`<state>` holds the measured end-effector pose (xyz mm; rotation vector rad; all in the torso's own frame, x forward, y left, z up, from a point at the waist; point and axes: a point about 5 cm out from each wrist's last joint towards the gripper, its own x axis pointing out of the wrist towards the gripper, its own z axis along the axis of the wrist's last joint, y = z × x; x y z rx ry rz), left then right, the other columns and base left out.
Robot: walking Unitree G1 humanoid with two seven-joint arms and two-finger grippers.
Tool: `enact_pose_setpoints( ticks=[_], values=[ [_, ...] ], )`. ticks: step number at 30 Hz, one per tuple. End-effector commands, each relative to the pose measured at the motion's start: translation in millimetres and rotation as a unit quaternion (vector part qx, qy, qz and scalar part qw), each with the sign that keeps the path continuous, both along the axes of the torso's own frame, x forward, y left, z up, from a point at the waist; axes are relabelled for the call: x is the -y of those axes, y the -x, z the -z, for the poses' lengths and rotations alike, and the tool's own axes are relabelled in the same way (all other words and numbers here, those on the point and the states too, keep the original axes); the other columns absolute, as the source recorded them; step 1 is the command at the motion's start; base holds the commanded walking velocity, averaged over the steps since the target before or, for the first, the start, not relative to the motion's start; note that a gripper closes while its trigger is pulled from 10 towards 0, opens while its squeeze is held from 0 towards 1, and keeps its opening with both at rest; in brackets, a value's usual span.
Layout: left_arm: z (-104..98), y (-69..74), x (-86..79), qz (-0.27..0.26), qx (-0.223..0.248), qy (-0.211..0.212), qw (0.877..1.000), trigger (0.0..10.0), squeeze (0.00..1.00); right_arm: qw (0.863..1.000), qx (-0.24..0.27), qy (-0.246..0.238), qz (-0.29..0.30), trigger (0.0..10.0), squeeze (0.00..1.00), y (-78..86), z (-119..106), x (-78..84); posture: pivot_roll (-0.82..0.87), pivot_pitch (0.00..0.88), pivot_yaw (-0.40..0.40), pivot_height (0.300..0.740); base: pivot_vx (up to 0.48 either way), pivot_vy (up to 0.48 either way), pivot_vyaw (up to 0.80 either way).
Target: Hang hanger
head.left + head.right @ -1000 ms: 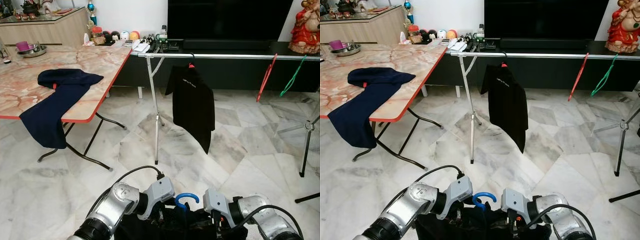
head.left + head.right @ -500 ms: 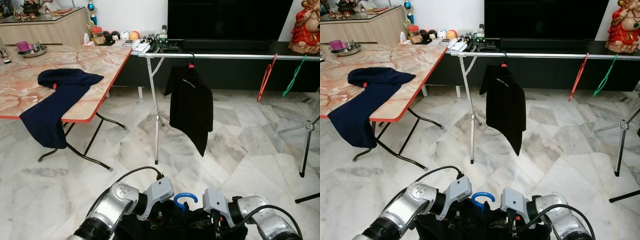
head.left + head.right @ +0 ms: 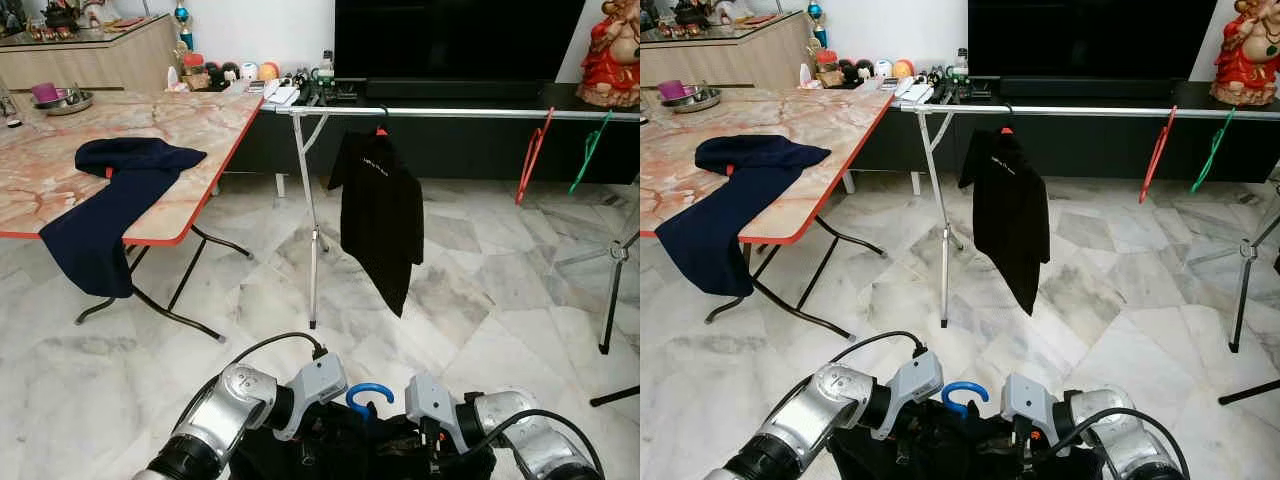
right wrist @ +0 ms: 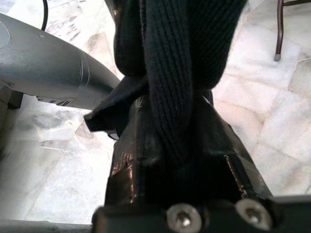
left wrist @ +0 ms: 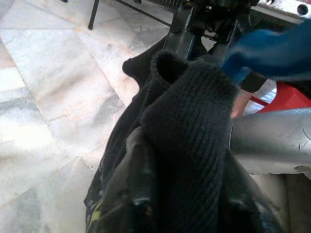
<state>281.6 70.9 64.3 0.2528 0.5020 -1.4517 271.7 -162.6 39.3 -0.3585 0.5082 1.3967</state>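
Observation:
At the bottom of the eye views I hold a black garment [image 3: 350, 450] on a blue hanger, whose blue hook [image 3: 369, 396] sticks up between my two wrists. In the left wrist view my left gripper [image 5: 184, 194] is shut on thick black knit fabric [image 5: 189, 111]. My right gripper [image 4: 177, 136] is likewise shut on a fold of the same cloth. Ahead, across the marble floor, a silver clothes rail [image 3: 450, 113] stands. A black shirt [image 3: 385, 215] hangs on it from a red hanger.
A red hanger [image 3: 532, 155] and a green hanger [image 3: 590, 150] hang bare on the rail's right part. A folding table [image 3: 190, 130] at the left carries a navy garment [image 3: 110, 200]. Black stand legs [image 3: 612, 300] rise at the right. A TV console [image 3: 450, 90] is behind the rail.
The black shirt on the rail has swung, its lower corner drifting left. The blue hook and my grippers have barely moved.

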Motion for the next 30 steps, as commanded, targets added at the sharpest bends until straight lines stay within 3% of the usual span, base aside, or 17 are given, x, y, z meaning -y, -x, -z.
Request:
enact_pose_setpoints(
  ticks=[1, 20, 21, 22, 23, 28, 29, 30],
  values=[
    [4.0, 2.7, 0.2, 0.006, -0.015, -0.005, 1.000, 0.0, 0.00, 0.998, 0.048, -0.044, 0.020, 0.0, 0.00, -15.8, -21.8, -4.1, 0.00, 0.000, 0.023, 0.740, 0.000, 0.000, 0.00],
    [7.8, 6.9, 0.8, 0.014, -0.021, -0.006, 1.000, 0.0, 0.00, 0.996, 0.066, -0.039, 0.042, 0.0, 0.00, -17.5, -21.2, -0.1, -0.01, 0.000, 0.029, 0.740, 0.000, 0.000, 0.00],
    [7.9, 7.1, 0.6, 0.015, -0.020, -0.006, 1.000, 0.0, 0.00, 0.996, 0.071, -0.035, 0.047, 3.5, 0.00, -18.3, -21.2, 0.9, -0.01, 0.000, 0.029, 0.740, 0.000, 0.000, 0.00],
    [7.8, 7.1, 0.5, 0.015, -0.020, -0.006, 1.000, 0.0, 0.00, 0.996, 0.073, -0.033, 0.050, 3.5, 0.00, -18.8, -21.2, 1.3, -0.01, 0.000, 0.029, 0.740, 0.000, 0.000, 0.00],
    [7.3, 6.8, 0.2, 0.015, -0.020, -0.005, 1.000, 0.0, 0.00, 0.996, 0.069, -0.028, 0.054, 10.0, 0.00, -19.5, -20.5, 2.5, -0.01, 0.000, 0.027, 0.740, 0.000, 0.000, 0.00],
    [5.8, 5.8, -0.1, 0.013, -0.020, -0.003, 1.000, 0.0, 0.00, 0.997, 0.050, -0.024, 0.061, 10.0, 0.00, -20.1, -19.1, 5.3, 0.00, 0.000, 0.020, 0.740, 0.000, 0.000, 0.00],
    [5.2, 5.4, -0.1, 0.012, -0.020, -0.002, 1.000, 0.0, 0.00, 0.997, 0.050, -0.026, 0.060, 10.0, 0.07, -20.2, -19.8, 5.5, 0.00, 0.000, 0.018, 0.740, 0.000, 0.000, 0.00],
    [4.7, 5.0, -0.2, 0.009, -0.020, 0.000, 1.000, 0.0, 0.00, 0.997, 0.048, -0.028, 0.059, 10.0, 1.00, -20.0, -20.4, 5.8, 0.00, 0.004, 0.018, 0.740, 0.000, 0.000, 0.00]
  ],
)
